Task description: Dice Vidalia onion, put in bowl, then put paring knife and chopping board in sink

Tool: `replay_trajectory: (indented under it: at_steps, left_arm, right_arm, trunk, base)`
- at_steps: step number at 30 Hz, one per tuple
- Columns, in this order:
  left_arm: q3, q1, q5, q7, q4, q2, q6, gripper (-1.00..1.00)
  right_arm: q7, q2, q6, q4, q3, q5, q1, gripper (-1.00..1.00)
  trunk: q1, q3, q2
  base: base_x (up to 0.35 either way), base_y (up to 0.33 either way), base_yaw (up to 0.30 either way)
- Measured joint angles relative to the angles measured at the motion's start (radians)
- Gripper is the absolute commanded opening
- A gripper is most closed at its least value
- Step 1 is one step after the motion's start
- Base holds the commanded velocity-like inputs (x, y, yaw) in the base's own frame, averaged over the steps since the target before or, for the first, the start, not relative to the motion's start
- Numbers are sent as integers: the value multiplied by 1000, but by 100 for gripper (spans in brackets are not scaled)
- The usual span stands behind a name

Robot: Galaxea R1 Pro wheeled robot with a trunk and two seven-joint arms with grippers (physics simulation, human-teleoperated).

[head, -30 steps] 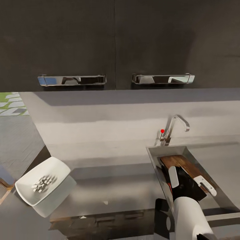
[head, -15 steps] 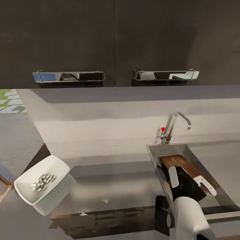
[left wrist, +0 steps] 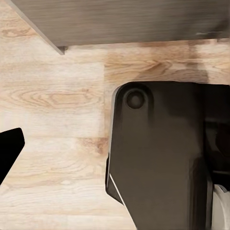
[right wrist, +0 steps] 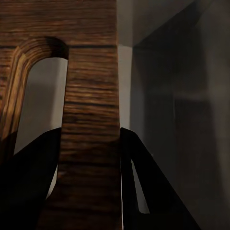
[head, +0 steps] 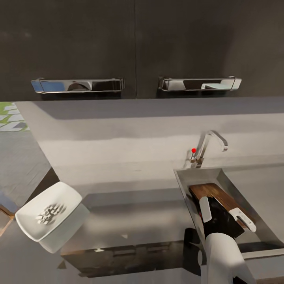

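The right tool (head: 221, 221) is largely hidden behind its own white forearm in the head view, and the paring knife cannot be made out. Down in the steel sink (head: 185, 185), the brown wooden chopping board (right wrist: 88, 120), with its slot-shaped handle hole, is pinched between the right tool's dark fingers (right wrist: 139, 177). The squarish white bowl (head: 47, 215) holding pale diced onion (head: 48, 215) sits on the glossy grey desk (head: 138, 217). The left tool's spread cannot be told above the wood floor (left wrist: 52, 96).

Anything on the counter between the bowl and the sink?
Head view: no object stands between bowl and sink; that countertop stretch is bare, glossy grey.
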Motion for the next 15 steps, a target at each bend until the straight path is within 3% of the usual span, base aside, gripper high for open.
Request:
replay_trajectory:
  at_steps: [12,13,15]
  left_arm:
    - [0,0,0,0,0,0,0,100]
    - [0,0,0,0,0,0,0,100]
    - [0,0,0,0,0,0,0,100]
  right_arm:
    - [0,0,0,-1,-1,-1,0,-100]
    - [0,0,0,-1,-1,-1,0,100]
    - [0,0,0,-2,-1,-1,0,100]
  trunk:
    - [0,-12,0]
    - [0,-12,0]
    - [0,-12,0]
  base:
    - [0,0,0]
    - [0,0,0]
    - [0,0,0]
